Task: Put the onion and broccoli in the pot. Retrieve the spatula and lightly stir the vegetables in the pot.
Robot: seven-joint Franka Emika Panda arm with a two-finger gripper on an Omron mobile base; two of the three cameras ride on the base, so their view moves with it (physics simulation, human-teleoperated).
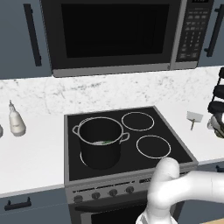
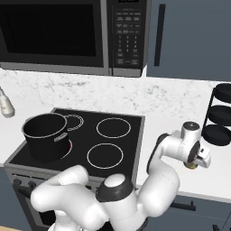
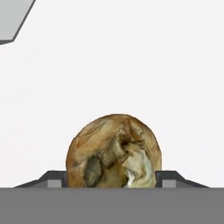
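- Two fingertips of my gripper (image 3: 113, 181) flanked the onion (image 3: 113, 151), at its nine and three o'clock; I could not tell whether they pinched it.
- Round, no long axis.
- It sat on the white counter (image 2: 171, 119); the pot (image 2: 45, 135) stood well apart toward nine o'clock.

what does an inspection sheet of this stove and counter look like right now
surface: white counter either side of a black cooktop
job's things: pot on the front left burner, green bit inside; onion on the counter; spatula right of the cooktop
clutter: white bottle, black tiered rack
grippers: gripper straddles the onion, a finger on each side
cables: nothing seen
surroundings: microwave, grey cabinets
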